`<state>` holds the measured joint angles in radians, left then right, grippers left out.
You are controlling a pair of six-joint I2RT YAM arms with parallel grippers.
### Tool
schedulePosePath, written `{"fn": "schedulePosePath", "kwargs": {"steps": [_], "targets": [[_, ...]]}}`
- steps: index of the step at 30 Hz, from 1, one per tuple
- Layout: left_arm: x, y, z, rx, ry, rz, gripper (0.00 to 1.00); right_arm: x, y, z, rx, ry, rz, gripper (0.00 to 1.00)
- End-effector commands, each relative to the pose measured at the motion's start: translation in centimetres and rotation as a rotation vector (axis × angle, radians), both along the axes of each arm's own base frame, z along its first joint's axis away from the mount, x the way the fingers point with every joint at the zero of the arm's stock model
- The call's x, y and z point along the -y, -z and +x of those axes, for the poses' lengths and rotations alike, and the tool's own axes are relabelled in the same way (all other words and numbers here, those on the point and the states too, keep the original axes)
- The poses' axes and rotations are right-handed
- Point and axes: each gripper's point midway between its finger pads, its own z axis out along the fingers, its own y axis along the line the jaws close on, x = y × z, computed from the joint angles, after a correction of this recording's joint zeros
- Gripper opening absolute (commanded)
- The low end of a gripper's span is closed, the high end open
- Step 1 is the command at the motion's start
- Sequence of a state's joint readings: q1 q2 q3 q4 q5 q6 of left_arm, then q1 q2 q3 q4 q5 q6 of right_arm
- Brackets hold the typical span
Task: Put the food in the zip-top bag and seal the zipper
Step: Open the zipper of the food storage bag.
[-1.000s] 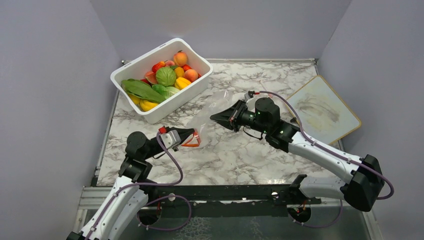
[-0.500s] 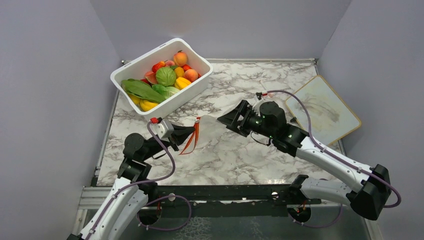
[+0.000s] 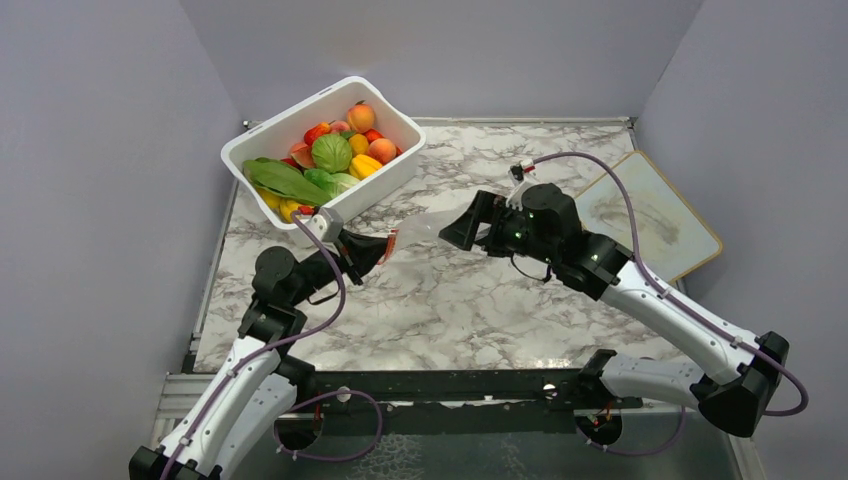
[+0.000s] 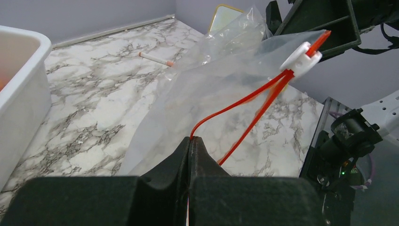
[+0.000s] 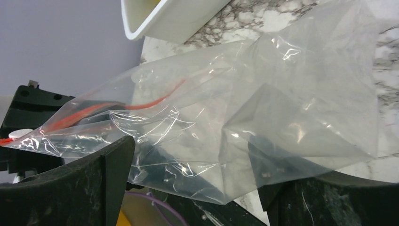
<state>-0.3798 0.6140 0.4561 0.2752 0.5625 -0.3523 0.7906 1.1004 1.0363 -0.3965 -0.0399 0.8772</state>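
Left jaws pressed together, pinching one end of the zipper [image 4: 281,77], just in front of the tub [image 3: 355,200]. Right jaws spread wide, bag [image 3: 415,228] loose in front of them, not clamped. Bag held up off the counter [image 3: 480,310] at the zipper end, in front of the tub; zipper strips parted, white slider [image 4: 301,59] at far end. Food [image 3: 330,155] sits in the tub.
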Motion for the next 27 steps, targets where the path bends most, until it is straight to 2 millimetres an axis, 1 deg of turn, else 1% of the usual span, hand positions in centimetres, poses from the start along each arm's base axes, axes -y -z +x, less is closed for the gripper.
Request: {"fn": "schedulePosePath", "kwargs": {"steps": [1, 3, 5, 6, 9, 11, 15, 17, 19, 22, 25, 27], "targets": [[-0.4, -1.1, 0.1, 0.023, -0.032, -0.032, 0.0, 2.8, -1.1, 1.5, 0.063, 0.109, -0.125, 0.93], [-0.5, -0.6, 0.1, 0.022, -0.039, -0.026, 0.0, 3.2, -2.1, 1.6, 0.092, 0.122, -0.129, 0.94], [-0.6, -0.1, 0.0, 0.016, -0.042, -0.022, 0.0, 3.2, -2.6, 1.6, 0.104, 0.117, -0.129, 0.98], [-0.7, 0.1, 0.1, 0.012, -0.048, -0.023, 0.0, 3.1, -2.5, 1.7, 0.105, 0.112, -0.135, 1.0], [-0.7, 0.6, 0.1, -0.002, -0.05, -0.021, 0.0, 2.9, -1.7, 1.7, 0.089, 0.096, -0.162, 1.0], [-0.7, 0.5, 0.2, -0.008, -0.054, -0.026, 0.0, 2.7, -1.3, 1.6, 0.08, 0.081, -0.174, 1.0], [-0.6, 0.6, 0.2, -0.027, -0.052, -0.035, 0.0, 1.9, -1.1, 1.8, 0.139, -0.012, -0.233, 0.97], [-0.6, 0.7, 0.2, -0.035, -0.05, -0.034, 0.0, 1.9, -1.0, 2.5, 0.161, -0.023, -0.291, 0.96], [-0.5, 0.8, 0.2, -0.041, -0.046, -0.034, 0.0, 2.4, -0.4, 3.4, 0.149, 0.001, -0.363, 0.94], [-0.6, 1.0, 0.2, -0.06, -0.052, -0.037, 0.0, 2.5, 0.5, 4.6, 0.148, 0.011, -0.45, 0.93], [-0.8, 1.8, 0.3, -0.108, -0.071, -0.02, 0.0, 3.4, 1.4, 5.9, 0.141, 0.048, -0.556, 1.0], [-1.1, 2.4, 0.3, -0.138, -0.091, -0.011, 0.0, 3.1, 1.4, 6.2, 0.134, 0.031, -0.587, 1.0]]}}
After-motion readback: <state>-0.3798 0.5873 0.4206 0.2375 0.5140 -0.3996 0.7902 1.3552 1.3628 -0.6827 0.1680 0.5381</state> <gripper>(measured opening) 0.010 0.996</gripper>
